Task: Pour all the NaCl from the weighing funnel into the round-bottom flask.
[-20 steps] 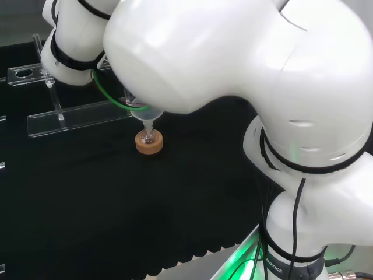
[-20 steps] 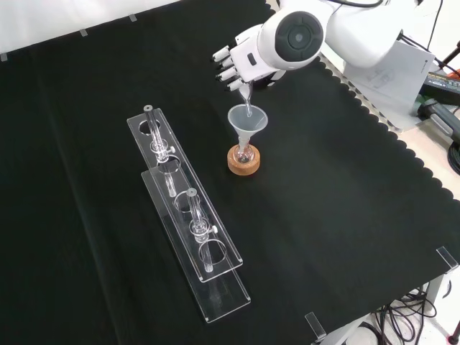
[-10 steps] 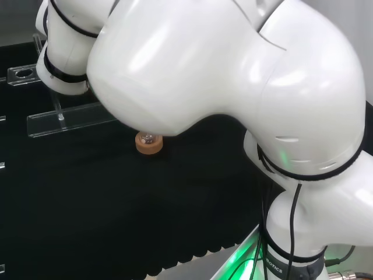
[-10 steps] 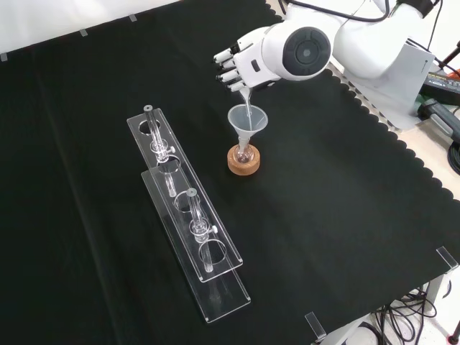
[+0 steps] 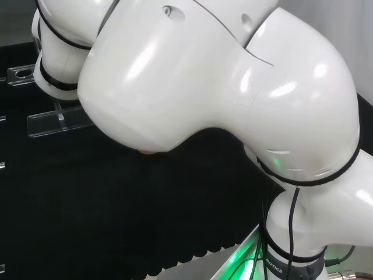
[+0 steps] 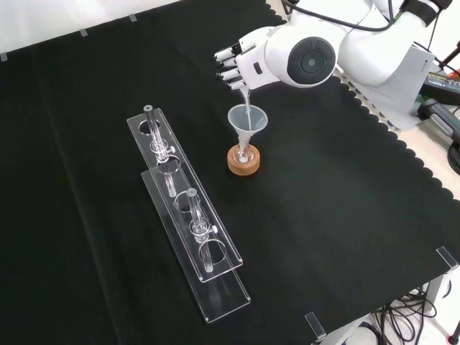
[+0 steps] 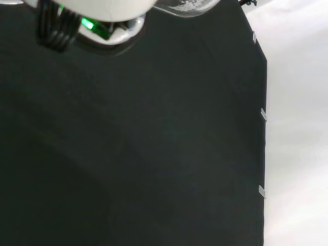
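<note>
- Cork ring [image 6: 244, 160] on the black cloth of the bench [image 6: 345, 215] is the landmark: the small round-bottom flask [image 6: 244, 152] sits in it, and a clear conical funnel [image 6: 247, 122] stands with its stem in the flask's neck
- Directly above the cork ring in the front view, the hand [image 6: 241, 63] has its fingers curled round the weighing funnel [image 6: 246, 97], a slim clear piece tilted steeply, with its lower tip inside the mouth of the conical funnel
- Whether any NaCl remains in the weighing funnel cannot be told; a little pale material seems to lie in the flask's bulb
- To the left of the cork ring and nearer the camera in the front view, a clear acrylic rack [image 6: 187, 215] lies well apart from it, with a couple of small glass tubes standing in it
- Against half a second ago, the hand and weighing funnel have hardly shifted over the cork ring in the front view, while the arm's round grey-capped link [image 6: 310, 62] has swung a little to the right and down
- In the head view the big white link [image 5: 192, 76] has come lower and now covers nearly all of the cork ring [image 5: 148, 152], leaving a thin tan sliver at its lower edge; half a second ago most of the ring showed
- At the wrist view's edge a clear glass piece [image 7: 187, 6] with white specks shows beside the white part of the hand [image 7: 92, 7]
</note>
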Robot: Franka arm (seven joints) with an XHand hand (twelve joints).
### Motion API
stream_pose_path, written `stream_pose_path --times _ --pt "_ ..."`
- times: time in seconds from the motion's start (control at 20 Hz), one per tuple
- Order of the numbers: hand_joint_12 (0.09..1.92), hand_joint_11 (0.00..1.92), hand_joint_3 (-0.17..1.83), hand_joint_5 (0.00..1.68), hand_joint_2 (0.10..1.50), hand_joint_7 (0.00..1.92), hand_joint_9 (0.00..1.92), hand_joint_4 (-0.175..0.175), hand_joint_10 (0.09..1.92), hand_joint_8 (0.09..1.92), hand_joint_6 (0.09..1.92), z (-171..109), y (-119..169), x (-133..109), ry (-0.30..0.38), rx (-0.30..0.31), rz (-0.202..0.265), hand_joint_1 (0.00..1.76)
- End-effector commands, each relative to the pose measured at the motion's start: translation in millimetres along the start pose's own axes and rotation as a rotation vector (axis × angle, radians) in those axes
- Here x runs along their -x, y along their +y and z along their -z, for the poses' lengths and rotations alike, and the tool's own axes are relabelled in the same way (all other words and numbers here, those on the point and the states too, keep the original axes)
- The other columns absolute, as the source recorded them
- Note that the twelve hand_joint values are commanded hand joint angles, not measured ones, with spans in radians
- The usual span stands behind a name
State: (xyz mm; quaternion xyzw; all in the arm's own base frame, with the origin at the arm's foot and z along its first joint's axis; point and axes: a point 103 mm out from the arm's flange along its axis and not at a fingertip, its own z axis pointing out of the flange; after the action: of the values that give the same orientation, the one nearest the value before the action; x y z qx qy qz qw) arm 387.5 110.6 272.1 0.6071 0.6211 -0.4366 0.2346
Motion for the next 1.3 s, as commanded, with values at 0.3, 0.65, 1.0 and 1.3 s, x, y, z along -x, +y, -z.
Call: stream_pose_path --times 0.3,0.65,1.0,1.3 --pt "1.03 0.82 0.61 1.32 0.66 0.78 1.12 0.175 0.22 0.6 0.56 5.5 -1.5 -1.6 -0.06 0.014 -0.002 1.13" --pt "1.03 0.82 0.61 1.32 0.66 0.77 1.12 0.175 0.22 0.6 0.56 10.8 -2.4 -6.5 -0.103 0.013 -0.004 1.13" --pt "1.03 0.82 0.61 1.32 0.67 0.77 1.12 0.175 0.21 0.6 0.56 18.0 -4.3 -8.2 -0.141 0.028 -0.004 1.13" --pt "1.03 0.83 0.61 1.32 0.67 0.77 1.12 0.175 0.21 0.6 0.57 20.2 -4.0 -6.7 -0.175 0.031 -0.009 1.13"
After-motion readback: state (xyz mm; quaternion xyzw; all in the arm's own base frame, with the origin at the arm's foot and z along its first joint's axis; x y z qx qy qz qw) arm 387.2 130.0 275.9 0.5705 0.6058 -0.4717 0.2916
